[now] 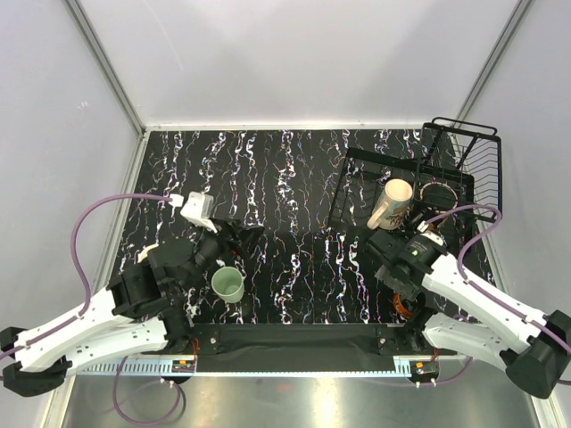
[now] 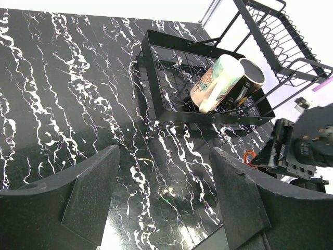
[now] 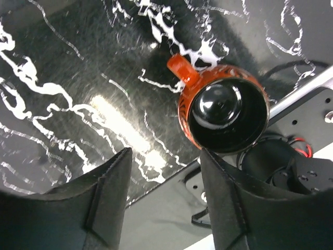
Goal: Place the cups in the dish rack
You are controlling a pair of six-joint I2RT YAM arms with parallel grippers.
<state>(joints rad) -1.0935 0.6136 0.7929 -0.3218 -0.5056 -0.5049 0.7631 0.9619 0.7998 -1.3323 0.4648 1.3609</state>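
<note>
The pale cup (image 2: 218,80) and black cup (image 2: 253,78) are lodged in the dish rack (image 2: 208,120) at upper right, the mint-green cup (image 1: 227,283) and red cup (image 3: 223,112) (half the set) are left on the surface (image 1: 268,178), with left hand (image 2: 164,153) and right hand (image 3: 165,156) held apart, empty.

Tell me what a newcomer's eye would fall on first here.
Most likely the black tabletop veined with white, and the black wire dish rack at its far right, where a cream mug and a dark mug lie tipped in the basket. Next come the mint-green cup, upright near the front left, and the glossy red mug, upright by the table's edge in the right wrist view.
</note>
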